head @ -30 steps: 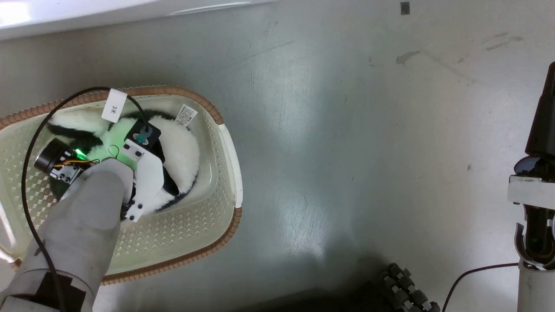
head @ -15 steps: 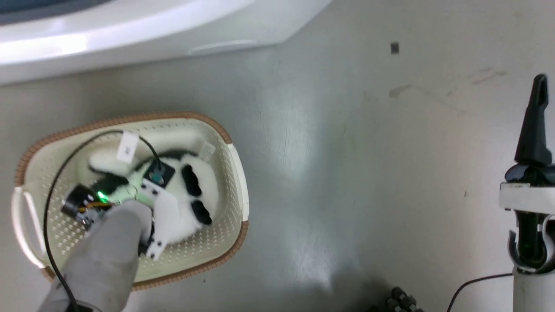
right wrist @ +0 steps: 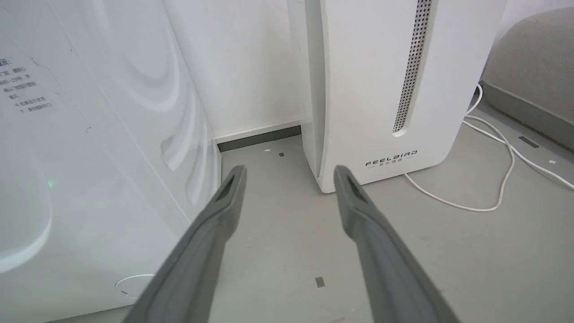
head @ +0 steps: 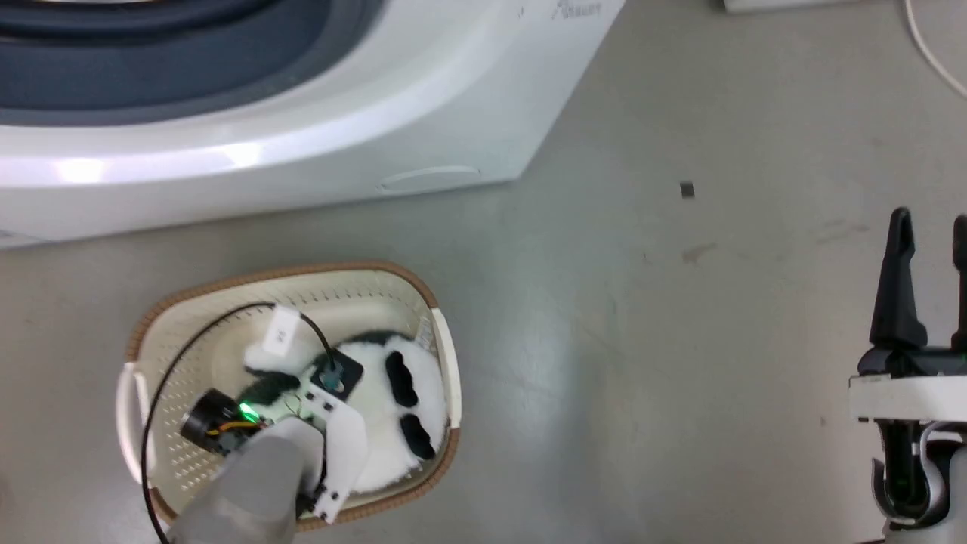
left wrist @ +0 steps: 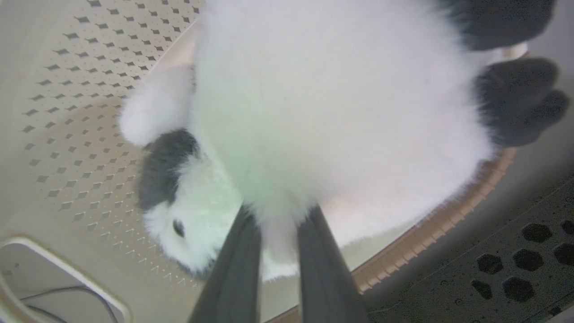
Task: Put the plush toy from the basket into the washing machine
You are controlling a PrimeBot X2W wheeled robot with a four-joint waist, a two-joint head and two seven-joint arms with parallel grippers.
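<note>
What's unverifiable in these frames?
- Drum and door of the washing machine: head view, cut off by the top edge.
- Fingertips of the left end effector: left wrist view, buried in plush toy fur; head view, under the wrist.
- One finger of the right end effector: head view, clipped by the right edge.
- Washer's side print: right wrist view, too small.

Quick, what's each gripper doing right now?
Left gripper: shut on the toy.
Right gripper: open, holding nothing.
</note>
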